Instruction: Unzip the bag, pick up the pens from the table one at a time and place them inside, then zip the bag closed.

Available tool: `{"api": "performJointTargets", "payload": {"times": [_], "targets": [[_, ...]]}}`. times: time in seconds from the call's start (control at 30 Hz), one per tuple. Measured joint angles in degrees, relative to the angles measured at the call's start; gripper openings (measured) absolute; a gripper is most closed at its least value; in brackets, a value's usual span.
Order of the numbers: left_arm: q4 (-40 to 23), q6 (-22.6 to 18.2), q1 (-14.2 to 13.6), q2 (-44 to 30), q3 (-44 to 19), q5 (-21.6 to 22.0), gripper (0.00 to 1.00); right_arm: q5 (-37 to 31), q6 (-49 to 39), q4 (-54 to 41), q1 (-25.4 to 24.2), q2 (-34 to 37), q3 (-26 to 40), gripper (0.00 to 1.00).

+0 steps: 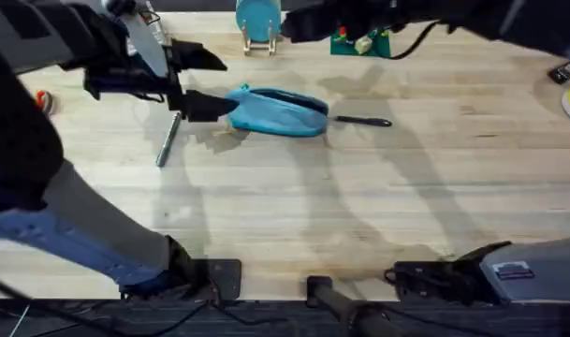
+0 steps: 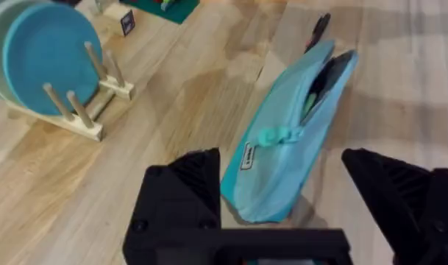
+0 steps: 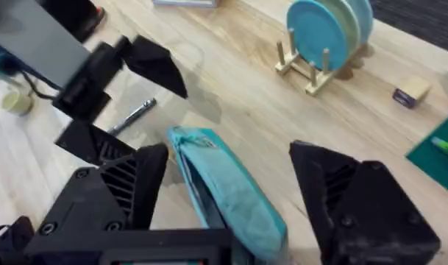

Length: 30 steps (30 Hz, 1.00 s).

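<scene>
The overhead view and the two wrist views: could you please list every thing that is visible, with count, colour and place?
bag: one, light blue, far middle of the table, zipper open
pens: two; silver left of the bag, black right of it
table: one, light wood
plates: teal, upright in a wooden rack at the far edge
green mat: one, far edge, small items on it
blocks: two, small, near the rack
left tool: black, open, at the bag's left end
right tool: black, open, above the bag
</scene>
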<state>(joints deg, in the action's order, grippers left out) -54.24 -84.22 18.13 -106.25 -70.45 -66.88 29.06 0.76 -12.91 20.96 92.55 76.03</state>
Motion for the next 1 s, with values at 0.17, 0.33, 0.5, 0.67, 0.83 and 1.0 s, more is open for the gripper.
{"api": "performJointTargets", "payload": {"times": [0.17,0.33,0.5,0.67,0.83,1.0], "targets": [[-4.79,0.25,0.00,5.54,-1.26,2.89,0.995,-0.50,-1.31,-5.10,-1.30,-3.98,0.00,0.994],[-6.64,5.20,0.00,11.59,-1.27,6.82,0.995,-0.83,-5.66,-12.77,-2.04,-7.02,0.00,0.971],[-8.53,13.03,0.00,18.17,-1.27,9.54,0.995,-0.83,-10.36,-20.64,-2.06,-7.67,0.00,0.972],[-10.80,21.20,0.00,25.11,-1.27,14.15,0.995,-1.62,-14.82,-26.28,-2.06,-7.67,0.00,0.971],[-13.36,29.44,0.00,31.37,-1.27,19.05,0.995,-4.29,-19.00,-29.57,-2.06,-7.67,0.00,0.926],[-16.69,35.61,0.00,36.43,-1.27,23.75,0.995,-5.48,-24.27,-30.25,-2.06,-7.67,0.00,0.508]]}}
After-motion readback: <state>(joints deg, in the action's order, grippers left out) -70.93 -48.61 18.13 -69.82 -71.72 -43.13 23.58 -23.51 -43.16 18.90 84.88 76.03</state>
